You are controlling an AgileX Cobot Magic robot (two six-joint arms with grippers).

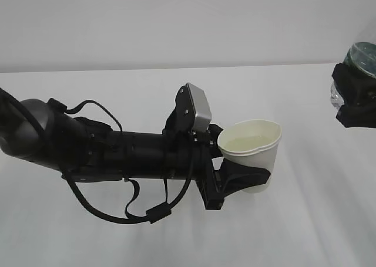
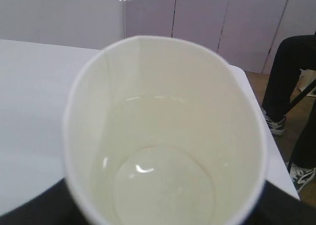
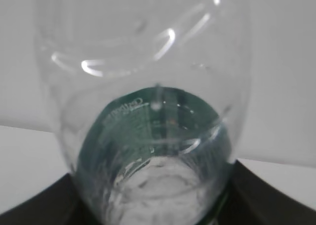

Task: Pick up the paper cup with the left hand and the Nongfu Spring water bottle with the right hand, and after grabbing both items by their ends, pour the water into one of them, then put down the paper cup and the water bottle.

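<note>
Paper cup: we see the paper cup (image 1: 254, 155) upright and lifted above the table (image 1: 176, 232), near the middle of the exterior view, its oval rim slightly squeezed.
Cup contents: from the left wrist view the paper cup (image 2: 165, 136) holds a shallow pool of water (image 2: 163, 185), with glints on its surface and a pale cream wall around it.
Left claw: the left hand (image 1: 117, 149) reaches in from the left, and its claw (image 1: 249, 179) is pinching the lower part of the cup, one black finger wrapped across the cup's front.
Left arm details: we note a grey box (image 1: 198, 108) above the wrist and loose black cables (image 1: 126, 211) hanging under the arm.
Water bottle: the Nongfu Spring water bottle (image 1: 361, 58) is at the right edge of the exterior view, well apart from the cup and held off the table; only part of it shows.
Bottle close up: in the right wrist view we look along the clear ribbed body of the bottle (image 3: 148, 86), the dark green label band (image 3: 128, 131) curving inside.
Right claw: the right hand (image 1: 355, 100) has its claw clamped on the bottle; its black fingers (image 3: 44, 205) flank the bottle at the bottom corners of the wrist view.
Background: in the left wrist view, a person's dark trouser legs and shoes (image 2: 291, 86) show beyond the table's far corner.
</note>
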